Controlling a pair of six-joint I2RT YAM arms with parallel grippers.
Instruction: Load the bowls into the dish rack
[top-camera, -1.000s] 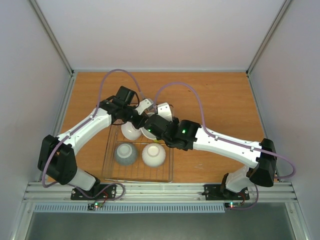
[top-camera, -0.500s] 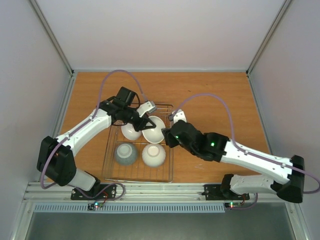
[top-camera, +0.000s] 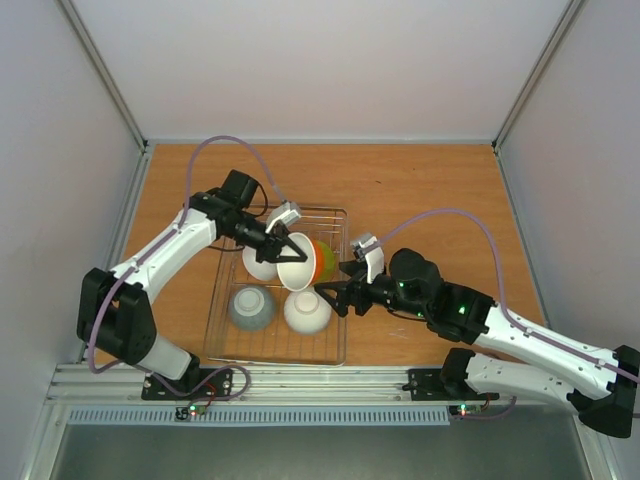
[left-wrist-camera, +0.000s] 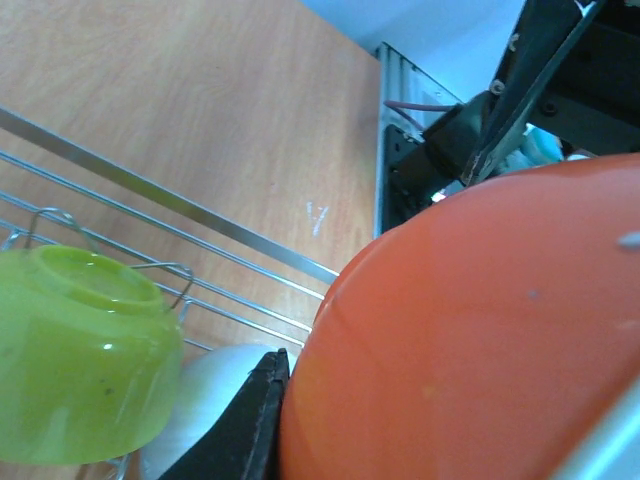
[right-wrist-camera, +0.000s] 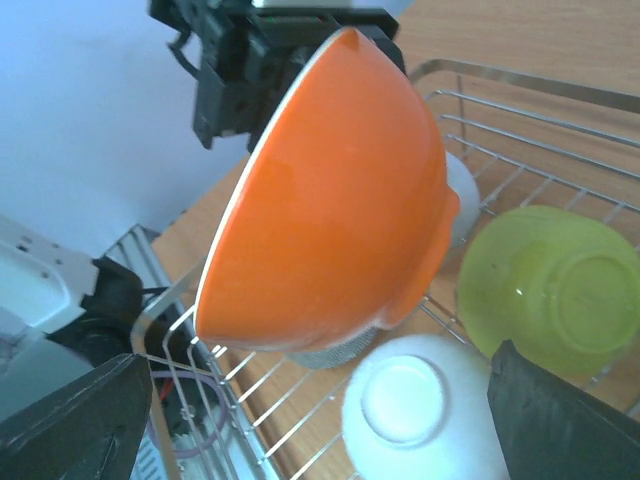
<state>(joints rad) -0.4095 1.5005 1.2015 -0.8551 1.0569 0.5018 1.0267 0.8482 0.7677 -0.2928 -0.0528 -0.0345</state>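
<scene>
Orange-brown wooden tabletop (top-camera: 430, 190), silver wire dish rack (top-camera: 275, 360) resting directly on it, left of centre, towards the near edge, long side running front to back.

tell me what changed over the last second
The right pincer opened, let go of the orange bowl and drew back toward the near right. The left pincer keeps its grip on that bowl's rim and has tipped it on edge above the dish rack. The grey bowl and the white bowl beside it stayed upside down in the rack.
</scene>
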